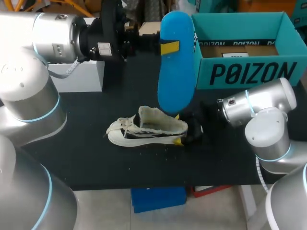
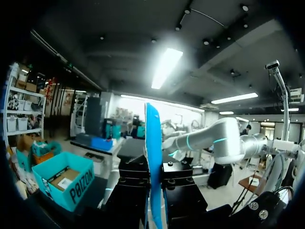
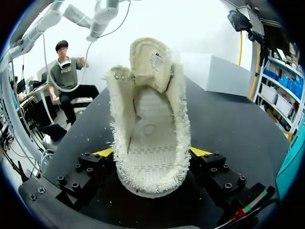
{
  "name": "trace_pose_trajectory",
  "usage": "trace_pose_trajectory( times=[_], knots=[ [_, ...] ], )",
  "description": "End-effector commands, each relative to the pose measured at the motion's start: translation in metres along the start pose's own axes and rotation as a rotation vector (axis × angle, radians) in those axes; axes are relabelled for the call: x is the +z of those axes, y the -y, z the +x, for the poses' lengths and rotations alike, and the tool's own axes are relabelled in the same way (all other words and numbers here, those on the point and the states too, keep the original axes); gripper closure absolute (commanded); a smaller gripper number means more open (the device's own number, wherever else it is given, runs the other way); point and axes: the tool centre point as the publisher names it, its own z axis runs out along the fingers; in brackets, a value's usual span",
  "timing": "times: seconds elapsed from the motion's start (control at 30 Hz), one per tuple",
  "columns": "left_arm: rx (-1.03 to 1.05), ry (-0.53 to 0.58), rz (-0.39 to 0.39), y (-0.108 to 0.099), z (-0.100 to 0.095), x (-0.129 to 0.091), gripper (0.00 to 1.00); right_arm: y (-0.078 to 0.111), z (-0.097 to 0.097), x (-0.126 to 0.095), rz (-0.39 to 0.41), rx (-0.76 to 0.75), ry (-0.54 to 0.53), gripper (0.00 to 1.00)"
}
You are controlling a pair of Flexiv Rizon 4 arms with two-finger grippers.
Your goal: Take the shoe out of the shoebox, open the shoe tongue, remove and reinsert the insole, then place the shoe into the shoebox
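A cream and white shoe (image 1: 146, 129) lies on the black table (image 1: 86, 158) with its toe to the left. My right gripper (image 1: 179, 128) is at its heel. In the right wrist view the heel of the shoe (image 3: 150, 138) sits between the yellow tips of the right gripper (image 3: 151, 153). Both tips touch its sides, and the tongue is folded up over an empty inside. My left gripper (image 1: 169, 47) holds a blue insole (image 1: 176, 67) upright in the air above the shoe. In the left wrist view the insole (image 2: 153, 157) stands edge-on, pinched by the left gripper (image 2: 155, 198).
The open teal shoebox (image 1: 249, 72) stands at the back right of the table, behind my right arm. A white box (image 1: 79, 75) sits at the back left, under my left arm.
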Motion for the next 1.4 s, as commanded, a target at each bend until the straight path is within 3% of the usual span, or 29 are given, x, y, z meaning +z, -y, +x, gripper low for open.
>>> trace_pose_trajectory(
  times=[0.03,0.4,0.7,0.73,0.77,0.8,1.07,1.4],
  knots=[
    [-0.034,0.008,0.018,0.007,0.006,-0.003,1.0,0.002,-0.001,0.001,0.002,0.001,0.0,1.0],
    [-0.08,0.003,0.053,0.031,0.025,-0.001,1.0,0.002,-0.001,0.001,0.002,0.001,0.0,1.0],
    [-0.067,0.018,0.049,0.033,0.026,-0.001,1.0,0.002,-0.001,0.001,0.002,0.001,0.0,1.0],
    [-0.067,0.018,0.049,0.033,0.026,-0.001,1.0,0.002,-0.001,0.001,0.002,0.001,0.0,0.79],
    [-0.067,0.018,0.049,0.033,0.026,-0.001,1.0,0.0,-0.001,-0.001,0.017,-0.003,-0.011,0.24],
    [-0.067,0.018,0.049,0.033,0.026,-0.001,1.0,-0.001,-0.002,-0.002,0.041,-0.01,-0.013,0.0],
    [-0.067,0.018,0.049,0.033,0.026,-0.001,1.0,-0.014,-0.009,-0.02,0.221,-0.04,-0.065,0.0],
    [-0.067,0.018,0.049,0.033,0.026,-0.001,1.0,-0.024,-0.01,-0.03,0.585,-0.034,-0.083,0.0]
  ],
)
